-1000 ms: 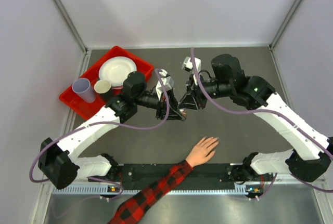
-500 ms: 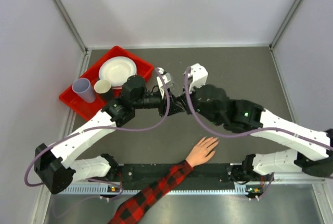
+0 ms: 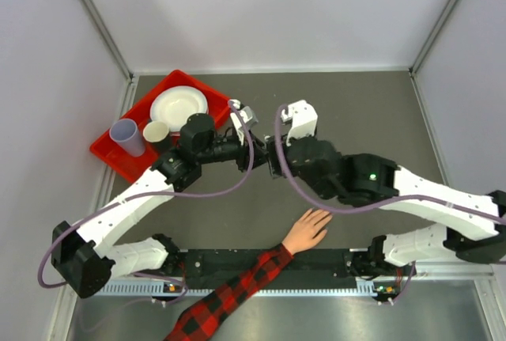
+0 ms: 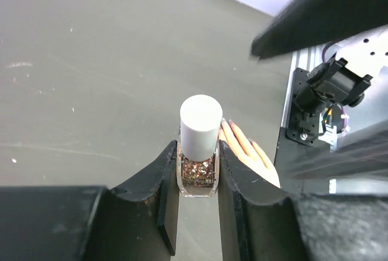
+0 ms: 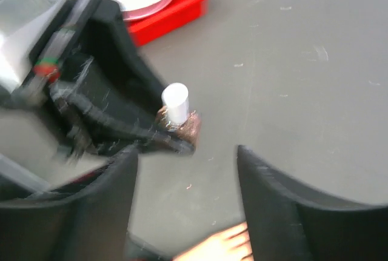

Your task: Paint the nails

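A small glass nail polish bottle with glittery brown polish and a white cap is upright between the fingers of my left gripper, which is shut on it. In the top view my left gripper meets my right gripper at mid table. My right gripper is open, its fingers spread just in front of the bottle. A peach-coloured hand with a red-and-black plaid sleeve lies flat below them. The nails show only as pale tips, too small to make out in any detail or to tell whether there is polish on them.
A red tray at the back left holds a white plate, a lavender cup and a small beige cup. The black base rail runs along the near edge, and grey walls enclose the table.
My right gripper has turned near the bottle, closed briefly, and is now opening. The left gripper has kept its hold and shifted slightly back.
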Motion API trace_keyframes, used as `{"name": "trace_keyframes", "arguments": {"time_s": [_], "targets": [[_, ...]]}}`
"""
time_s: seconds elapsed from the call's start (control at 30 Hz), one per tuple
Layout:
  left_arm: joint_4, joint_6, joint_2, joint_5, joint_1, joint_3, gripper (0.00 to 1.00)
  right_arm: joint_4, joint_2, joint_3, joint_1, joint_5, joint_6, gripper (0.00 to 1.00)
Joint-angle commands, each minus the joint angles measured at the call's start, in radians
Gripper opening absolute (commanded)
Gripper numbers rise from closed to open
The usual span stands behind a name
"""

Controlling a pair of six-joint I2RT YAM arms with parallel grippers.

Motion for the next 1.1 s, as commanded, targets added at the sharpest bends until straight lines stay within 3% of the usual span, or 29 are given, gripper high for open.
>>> {"name": "trace_keyframes", "arguments": {"time_s": [0.0, 0.13, 0.27, 0.47, 0.67, 0.93, 1.03, 1.07], "targets": [[0.115, 0.032, 0.01, 0.16, 0.009, 0.054, 0.0, 0.009, -0.135, 0.018, -0.102, -0.39, -0.179, 0.71], [0.127, 0.005, 0.045, 0.304, 0.01, 0.072, 0.0, -0.012, -0.181, 0.043, -0.277, -0.801, -0.283, 0.74], [0.173, -0.046, 0.072, 0.458, 0.012, 0.075, 0.0, -0.017, -0.181, 0.046, -0.394, -1.067, -0.368, 0.73], [0.273, -0.166, 0.111, 0.622, 0.01, 0.069, 0.0, 0.025, -0.123, 0.055, -0.581, -1.477, -0.393, 0.57], [0.279, -0.17, 0.102, 0.63, 0.01, 0.066, 0.0, 0.052, -0.065, 0.055, -0.59, -1.526, -0.4, 0.52], [0.272, -0.164, 0.089, 0.599, 0.01, 0.063, 0.0, 0.078, -0.05, 0.041, -0.592, -1.578, -0.382, 0.24], [0.197, -0.104, 0.077, 0.48, 0.012, 0.075, 0.0, 0.081, -0.062, 0.015, -0.589, -1.595, -0.379, 0.15], [0.171, -0.089, 0.077, 0.429, 0.012, 0.081, 0.0, 0.086, -0.066, 0.006, -0.592, -1.589, -0.379, 0.07]]}}
